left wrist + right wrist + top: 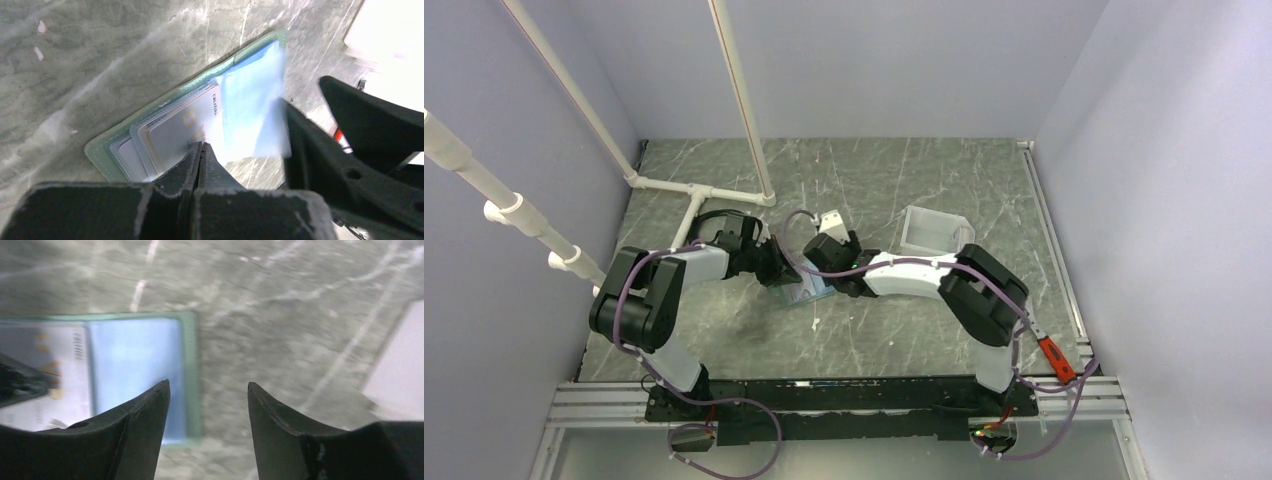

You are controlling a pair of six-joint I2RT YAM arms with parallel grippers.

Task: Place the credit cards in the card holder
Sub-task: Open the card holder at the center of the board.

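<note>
Card holder [107,150] is lying open and flat on the marbled grey table [874,180], mid-table, slightly left of centre. It is showing a dull sage-green rim with stitching and a light blue lining. One half is showing stepped slot edges; the other half, a plain light blue panel, is looking blurred in the left wrist view.

Pale whitish credit card [175,130] is lying over the slot half, carrying faint orange-yellow marks and a black printed word along one edge. Whether it is sitting inside a slot cannot be told.

Left gripper [201,146] is clenched, fingertips pressed together and resting at the card's edge; whether they are pinching it is unclear.

Right gripper [207,385] is hovering over the holder's blue half with jaws spread, nothing between them.

White bin [932,232] is standing farther back and to the right, apart from the holder.
</note>
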